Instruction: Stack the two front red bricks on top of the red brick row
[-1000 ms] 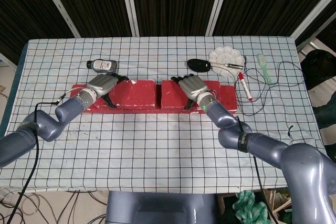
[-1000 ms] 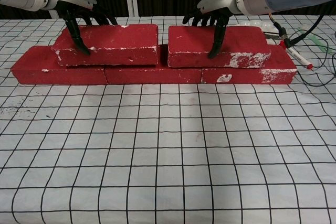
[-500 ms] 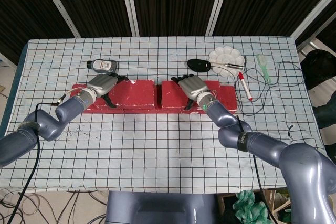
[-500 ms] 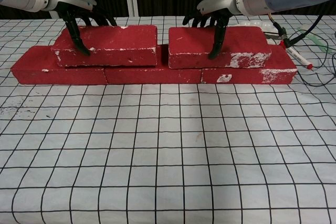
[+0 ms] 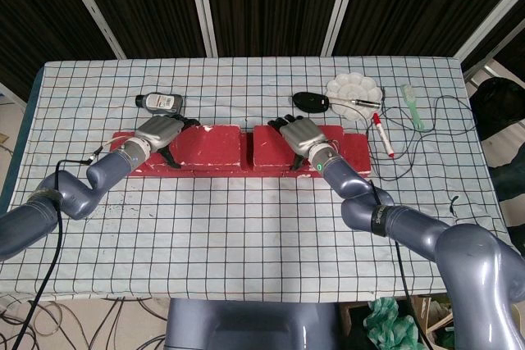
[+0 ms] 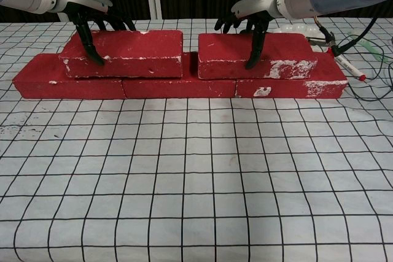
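Observation:
A row of red bricks [image 6: 178, 86] lies across the table, its ends showing in the head view [image 5: 358, 153]. Two more red bricks lie on top of it with a narrow gap between them. My left hand [image 6: 92, 21] grips the left upper brick [image 6: 132, 53] near its left end, thumb down the front face and fingers over the back edge. My right hand [image 6: 250, 24] grips the right upper brick [image 6: 282, 53] the same way, near its middle. From above, the left hand [image 5: 160, 130] and the right hand [image 5: 302, 136] cover parts of the left upper brick [image 5: 212, 143] and the right upper brick [image 5: 269, 147].
Behind the bricks lie a small bottle [image 5: 160, 102], a black object [image 5: 312, 102], a white palette [image 5: 353, 88], a red-capped pen [image 5: 382, 134] and a pale green tool [image 5: 413, 105]. Thin cables [image 5: 426, 141] loop at the right.
Both upper bricks have shifted very slightly on the row, the right one a touch right and back, the left one a touch left. The hands keep their hold.

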`<act>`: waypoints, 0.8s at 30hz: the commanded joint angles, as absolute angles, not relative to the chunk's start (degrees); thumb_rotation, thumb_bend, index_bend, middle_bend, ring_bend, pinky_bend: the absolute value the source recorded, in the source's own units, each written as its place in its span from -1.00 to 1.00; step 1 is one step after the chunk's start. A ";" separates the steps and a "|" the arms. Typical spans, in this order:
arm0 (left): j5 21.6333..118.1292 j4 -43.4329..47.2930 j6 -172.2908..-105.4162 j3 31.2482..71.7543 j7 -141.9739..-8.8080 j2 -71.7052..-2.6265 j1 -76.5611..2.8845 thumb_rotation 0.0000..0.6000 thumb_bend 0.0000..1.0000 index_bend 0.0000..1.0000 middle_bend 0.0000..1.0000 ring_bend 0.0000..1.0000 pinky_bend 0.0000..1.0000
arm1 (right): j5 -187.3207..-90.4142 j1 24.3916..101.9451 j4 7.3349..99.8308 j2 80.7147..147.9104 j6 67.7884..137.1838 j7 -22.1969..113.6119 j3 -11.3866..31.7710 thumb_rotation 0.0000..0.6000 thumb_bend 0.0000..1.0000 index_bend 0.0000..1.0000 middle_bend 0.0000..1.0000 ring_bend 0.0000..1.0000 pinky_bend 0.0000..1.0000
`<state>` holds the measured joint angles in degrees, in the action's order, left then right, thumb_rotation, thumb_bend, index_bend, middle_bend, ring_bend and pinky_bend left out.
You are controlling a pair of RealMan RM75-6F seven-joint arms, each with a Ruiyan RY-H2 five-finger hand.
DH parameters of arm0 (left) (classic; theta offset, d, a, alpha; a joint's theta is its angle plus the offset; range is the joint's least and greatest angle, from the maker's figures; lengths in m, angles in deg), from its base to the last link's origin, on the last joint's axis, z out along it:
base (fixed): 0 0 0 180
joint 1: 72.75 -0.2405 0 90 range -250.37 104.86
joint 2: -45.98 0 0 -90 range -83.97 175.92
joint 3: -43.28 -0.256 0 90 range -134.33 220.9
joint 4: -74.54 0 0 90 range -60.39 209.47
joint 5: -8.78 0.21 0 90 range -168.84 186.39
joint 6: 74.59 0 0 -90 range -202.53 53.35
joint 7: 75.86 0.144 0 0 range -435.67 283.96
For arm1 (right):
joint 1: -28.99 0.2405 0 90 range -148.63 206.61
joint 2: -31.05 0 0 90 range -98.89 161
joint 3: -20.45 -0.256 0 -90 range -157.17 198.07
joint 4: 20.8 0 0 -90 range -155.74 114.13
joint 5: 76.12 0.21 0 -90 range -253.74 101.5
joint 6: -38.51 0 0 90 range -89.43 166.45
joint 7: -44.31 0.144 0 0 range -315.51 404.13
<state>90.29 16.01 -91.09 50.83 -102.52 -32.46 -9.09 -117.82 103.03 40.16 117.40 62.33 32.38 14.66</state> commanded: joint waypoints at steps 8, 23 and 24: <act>90.26 16.29 -91.32 50.46 -102.79 -32.59 -8.91 1.00 -0.79 -0.73 -0.66 -0.90 -0.69 | -117.72 103.08 40.03 117.59 62.85 32.22 15.08 1.00 -0.95 -1.00 -0.93 -0.96 -0.72; 90.46 15.74 -91.74 49.91 -103.31 -31.93 -8.72 1.00 -0.79 -0.73 -0.66 -0.90 -0.70 | -117.09 103.20 41.05 117.09 63.44 31.82 15.46 1.00 -0.98 -1.00 -0.97 -1.00 -0.75; 90.51 15.65 -91.80 49.88 -103.33 -31.90 -8.70 1.00 -0.79 -0.73 -0.66 -0.90 -0.69 | -117.08 103.21 41.20 117.01 63.48 31.83 15.45 1.00 -0.98 -1.00 -0.97 -1.00 -0.75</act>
